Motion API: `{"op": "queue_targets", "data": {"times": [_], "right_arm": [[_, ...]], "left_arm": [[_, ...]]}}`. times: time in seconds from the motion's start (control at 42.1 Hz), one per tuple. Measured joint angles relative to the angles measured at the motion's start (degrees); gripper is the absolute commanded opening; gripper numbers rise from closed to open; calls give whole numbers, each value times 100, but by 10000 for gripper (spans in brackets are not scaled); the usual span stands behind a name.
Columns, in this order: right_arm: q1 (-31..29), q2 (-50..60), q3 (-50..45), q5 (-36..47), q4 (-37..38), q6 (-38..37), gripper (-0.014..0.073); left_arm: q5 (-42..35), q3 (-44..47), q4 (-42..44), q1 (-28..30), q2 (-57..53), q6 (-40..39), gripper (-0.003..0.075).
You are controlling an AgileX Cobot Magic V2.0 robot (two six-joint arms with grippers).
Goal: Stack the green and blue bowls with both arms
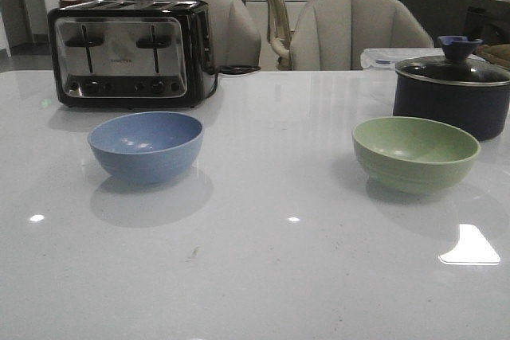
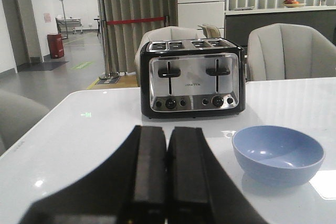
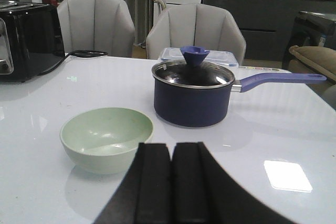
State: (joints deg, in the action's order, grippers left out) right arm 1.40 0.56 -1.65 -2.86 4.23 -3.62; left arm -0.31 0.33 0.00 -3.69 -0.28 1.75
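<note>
The dusty blue bowl (image 1: 146, 145) sits upright and empty on the left of the white table, in front of the toaster. On the right stands the pale green bowl (image 1: 415, 152), also empty, just before the dark pot. Neither arm shows in the front view. In the left wrist view my left gripper (image 2: 167, 132) is shut with nothing in it, and the blue bowl (image 2: 277, 153) lies apart from it, ahead and to one side. My right gripper (image 3: 171, 146) is shut and empty too, with the green bowl (image 3: 106, 138) apart from it, ahead and to the left.
A black-and-steel toaster (image 1: 131, 53) stands at the back left, its cord trailing behind. A dark lidded pot (image 1: 453, 89) with a long purple handle (image 3: 278, 80) sits behind the green bowl, a clear lidded box (image 3: 197, 55) beyond it. Chairs line the table's far edge.
</note>
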Motion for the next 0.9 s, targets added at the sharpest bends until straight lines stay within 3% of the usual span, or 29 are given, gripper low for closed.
{"op": "queue_targets", "data": {"times": [0.903], "right_arm": [[0, 0, 12, 119, 0, 0, 43]], "left_arm": [[-265, -11, 0, 0, 0, 0, 102]]}}
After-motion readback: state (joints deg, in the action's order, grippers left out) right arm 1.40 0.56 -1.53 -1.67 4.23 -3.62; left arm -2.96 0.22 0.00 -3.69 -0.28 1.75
